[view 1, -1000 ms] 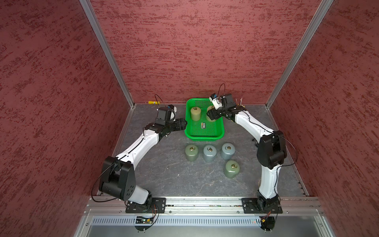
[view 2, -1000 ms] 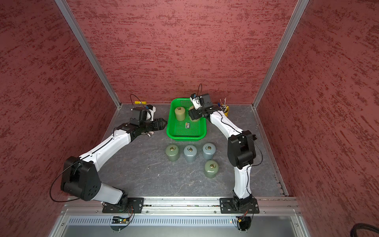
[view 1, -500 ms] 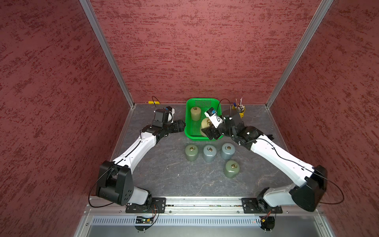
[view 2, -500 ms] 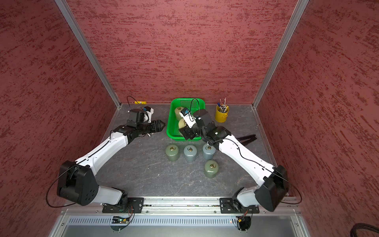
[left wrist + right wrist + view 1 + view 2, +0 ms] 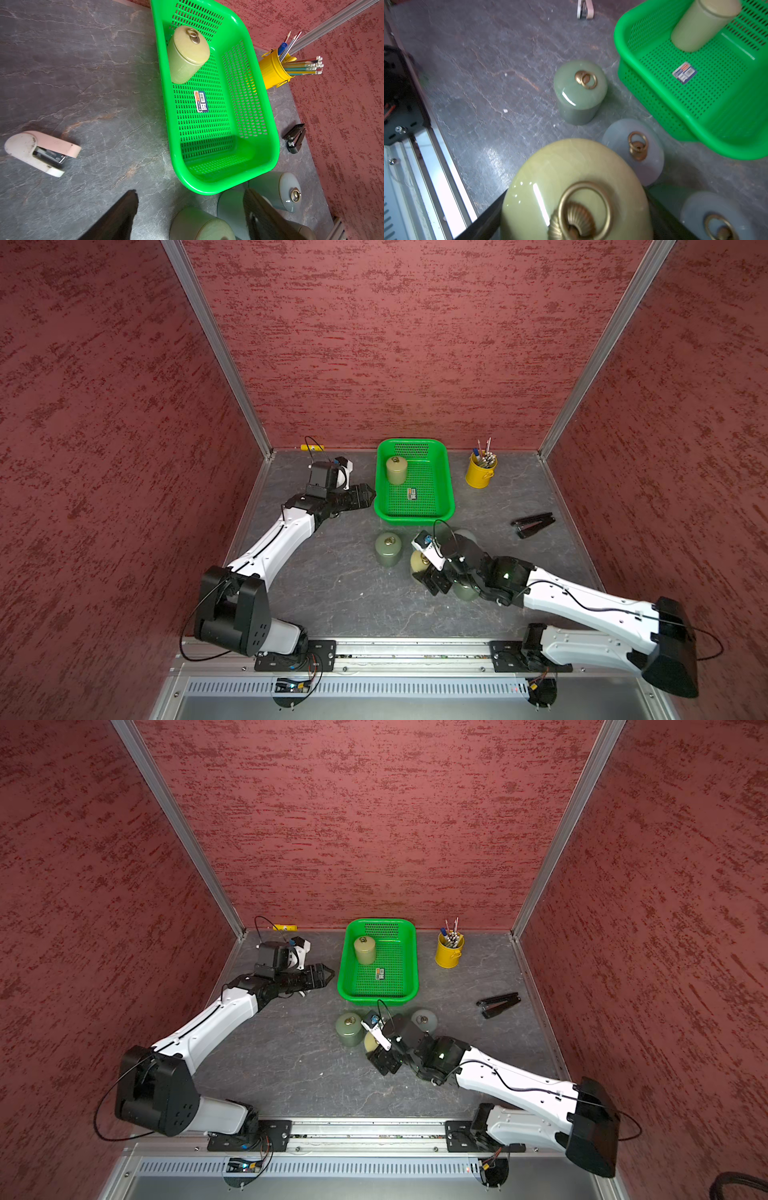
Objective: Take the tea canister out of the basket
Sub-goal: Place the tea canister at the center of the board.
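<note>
Right gripper [image 5: 424, 573]: jaws clamped on the sides of a pale olive tea canister [image 5: 417, 561], whose brass-ringed lid faces the wrist camera. This canister is outside the green basket [image 5: 413, 519], over the worktop [image 5: 332, 593] just in front of the basket's near rim. Contact with the worktop cannot be told.

Close around it:
- dark green canister [image 5: 387, 549], upright, on its left
- grey-blue canister [image 5: 633, 151], between it and the basket
- second grey-blue canister [image 5: 424, 1020], further right

Left gripper [image 5: 368, 492]: jaws spread with nothing between them, tips just beside the basket's left wall, outside it.

The basket sits mid far edge of the worktop. Inside it:
- second tea canister [image 5: 396, 470], same pale olive, upright in the far-left corner
- small label [image 5: 411, 493] on the mesh floor

Farther out:
- yellow bucket of pencils [image 5: 478, 477], toward the far right corner
- black stapler [image 5: 534, 524], near the right edge
- pink-and-white stapler [image 5: 39, 152], lying left of the basket
</note>
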`<state>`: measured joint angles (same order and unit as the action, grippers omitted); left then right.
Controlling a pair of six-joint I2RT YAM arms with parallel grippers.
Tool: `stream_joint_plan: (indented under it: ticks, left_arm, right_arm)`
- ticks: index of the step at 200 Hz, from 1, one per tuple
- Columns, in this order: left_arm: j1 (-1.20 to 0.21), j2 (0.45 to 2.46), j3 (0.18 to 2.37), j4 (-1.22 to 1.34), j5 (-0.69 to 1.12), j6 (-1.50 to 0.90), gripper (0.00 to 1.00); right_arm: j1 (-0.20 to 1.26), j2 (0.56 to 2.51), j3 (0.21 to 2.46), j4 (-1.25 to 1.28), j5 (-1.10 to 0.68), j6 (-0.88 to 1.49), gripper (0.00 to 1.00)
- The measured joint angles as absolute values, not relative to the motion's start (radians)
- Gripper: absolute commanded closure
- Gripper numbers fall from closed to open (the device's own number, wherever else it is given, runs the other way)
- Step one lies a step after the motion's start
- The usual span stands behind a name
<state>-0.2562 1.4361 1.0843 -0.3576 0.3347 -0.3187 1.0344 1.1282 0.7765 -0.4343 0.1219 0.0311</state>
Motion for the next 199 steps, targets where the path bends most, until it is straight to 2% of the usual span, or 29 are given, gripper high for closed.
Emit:
stream_joint_plan:
  ticks: [72, 199]
  left_arm:
    - [-0.256, 1.462, 1.085, -0.347, 0.340, -0.321, 0.15]
    - [-0.256, 1.468, 1.085, -0.343, 0.340, -0.321, 0.13]
  right_arm:
    - [1.055, 1.133, 0.621, -0.348, 0.232, 0.150, 1.00]
    - [1.093, 1.159, 0.576, -0.266, 0.236, 0.218, 1.00]
